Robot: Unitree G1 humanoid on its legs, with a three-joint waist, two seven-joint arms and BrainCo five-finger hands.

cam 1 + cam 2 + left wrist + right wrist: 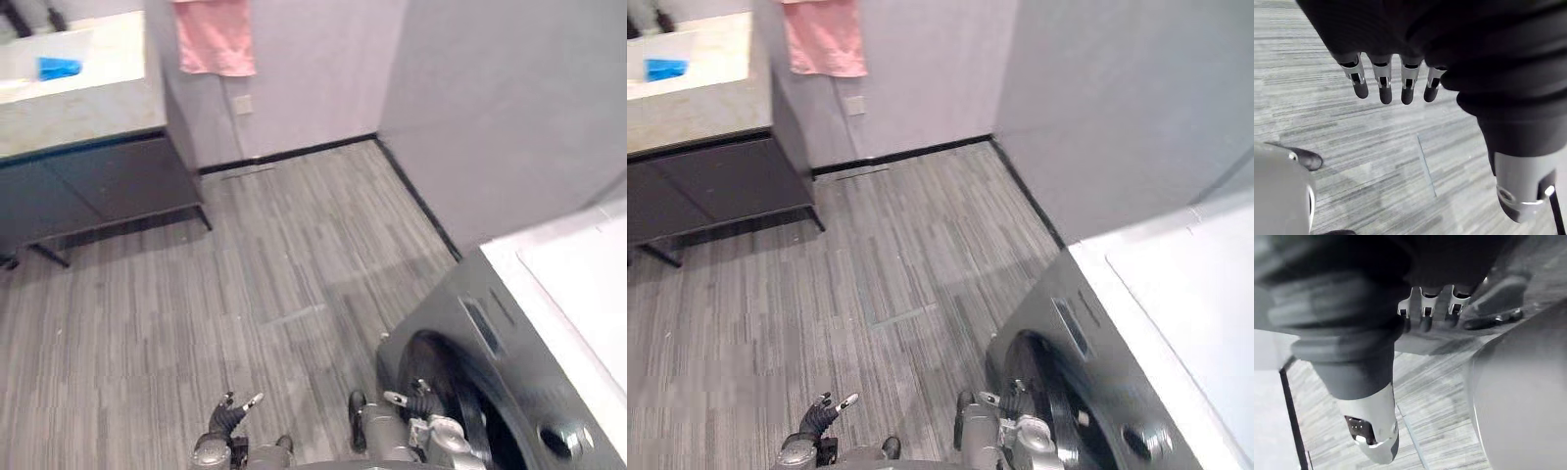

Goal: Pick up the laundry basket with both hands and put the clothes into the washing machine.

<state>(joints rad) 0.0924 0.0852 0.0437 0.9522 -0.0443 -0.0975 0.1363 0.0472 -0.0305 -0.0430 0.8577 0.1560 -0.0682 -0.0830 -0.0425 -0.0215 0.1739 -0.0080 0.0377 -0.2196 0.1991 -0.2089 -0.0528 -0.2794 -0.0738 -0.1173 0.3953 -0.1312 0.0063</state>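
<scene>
Below, left hand (223,419) and right hand (423,406) both uncurled over grey plank floor (245,264); washing machine (460,348) at right.

Floor (196,294): grey wood-grain planks, matt. Washing machine (446,323): smooth grey front, white top, glossy dark door. Towel (214,39): pink soft cloth.
</scene>
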